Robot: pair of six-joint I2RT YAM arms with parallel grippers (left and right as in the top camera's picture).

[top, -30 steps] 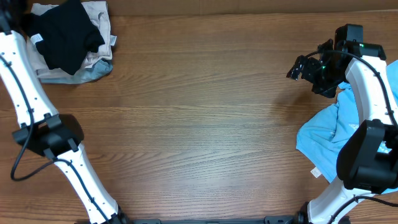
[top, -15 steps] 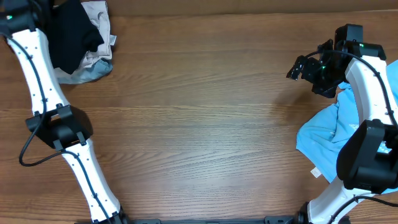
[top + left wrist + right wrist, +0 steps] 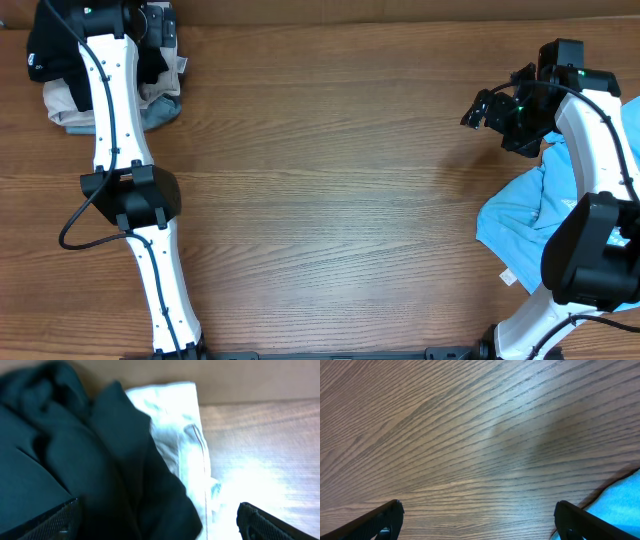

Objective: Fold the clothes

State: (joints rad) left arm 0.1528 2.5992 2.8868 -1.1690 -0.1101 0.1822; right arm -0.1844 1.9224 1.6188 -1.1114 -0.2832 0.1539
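Observation:
The clothes lie in two places. A pile at the table's far left corner holds a black T-shirt (image 3: 48, 48) on top of pale grey and white garments (image 3: 68, 110). My left gripper (image 3: 135, 18) hovers over this pile, open. In the left wrist view its fingers (image 3: 62, 517) stand wide apart, with the black shirt (image 3: 75, 460) and a white garment (image 3: 185, 435) below them and nothing gripped. A light blue T-shirt (image 3: 528, 215) with a white tag lies crumpled at the right edge. My right gripper (image 3: 478, 108) is open over bare wood, beside the blue cloth (image 3: 622, 502).
The wooden table (image 3: 330, 190) spreads wide between the two heaps. A cardboard-coloured wall (image 3: 240, 380) runs along the far edge behind the pile. My left arm's elbow (image 3: 125, 195) stands over the table's left side.
My left arm has swung in from the left edge over the pile and its gripper has opened. The black shirt now lies further left on the pile. The right arm has not moved.

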